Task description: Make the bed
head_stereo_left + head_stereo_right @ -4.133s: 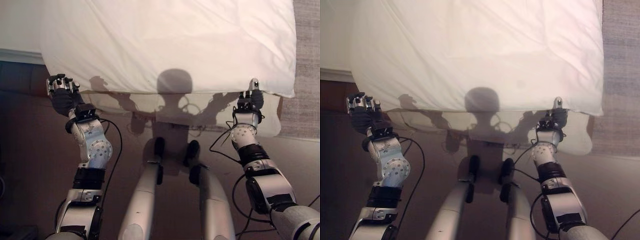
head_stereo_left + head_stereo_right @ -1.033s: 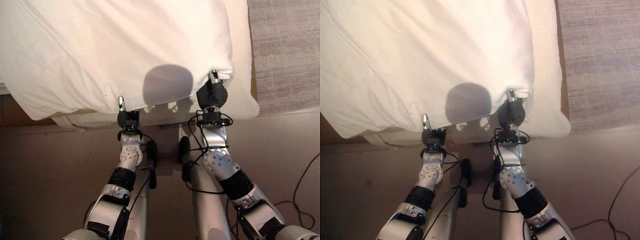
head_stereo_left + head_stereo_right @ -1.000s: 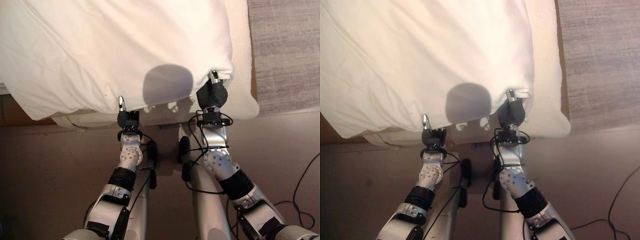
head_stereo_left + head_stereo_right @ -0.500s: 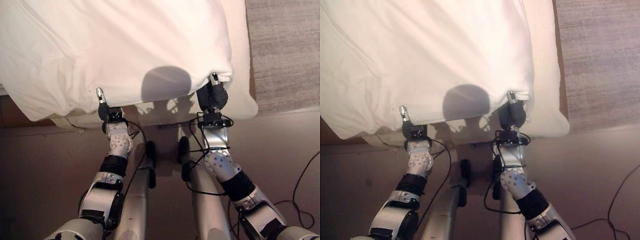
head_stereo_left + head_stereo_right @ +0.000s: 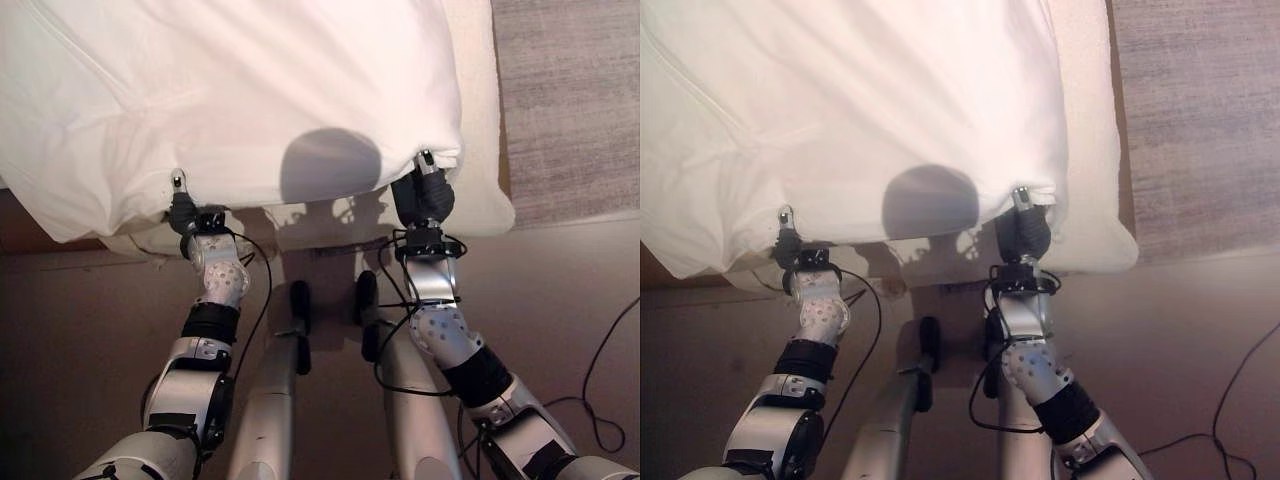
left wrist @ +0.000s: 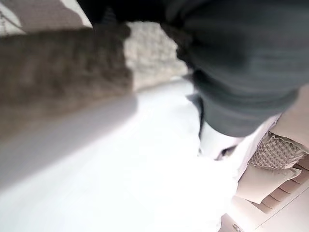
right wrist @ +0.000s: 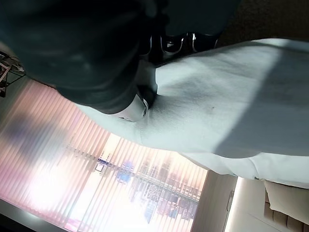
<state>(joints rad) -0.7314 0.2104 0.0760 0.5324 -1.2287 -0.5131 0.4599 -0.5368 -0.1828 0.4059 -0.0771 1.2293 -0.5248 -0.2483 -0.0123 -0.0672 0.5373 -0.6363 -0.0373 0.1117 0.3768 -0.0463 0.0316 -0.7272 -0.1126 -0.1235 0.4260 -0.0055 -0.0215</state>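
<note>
My left hand (image 5: 183,212) and right hand (image 5: 424,192) meet the white duvet (image 5: 240,90) hem; fingers tucked under it, grip not discernible.

White duvet (image 5: 250,90) over bed (image 5: 480,200)

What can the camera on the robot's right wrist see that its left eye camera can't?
The right wrist view adds the bright slatted window blinds beyond the cloth.

The left eye view adds the grey woven rug, the brown floor, the cream mattress edge and the left hand at the bedding's near edge.

Both share the white puffy duvet and the right hand, which pinches the duvet near its corner.
</note>
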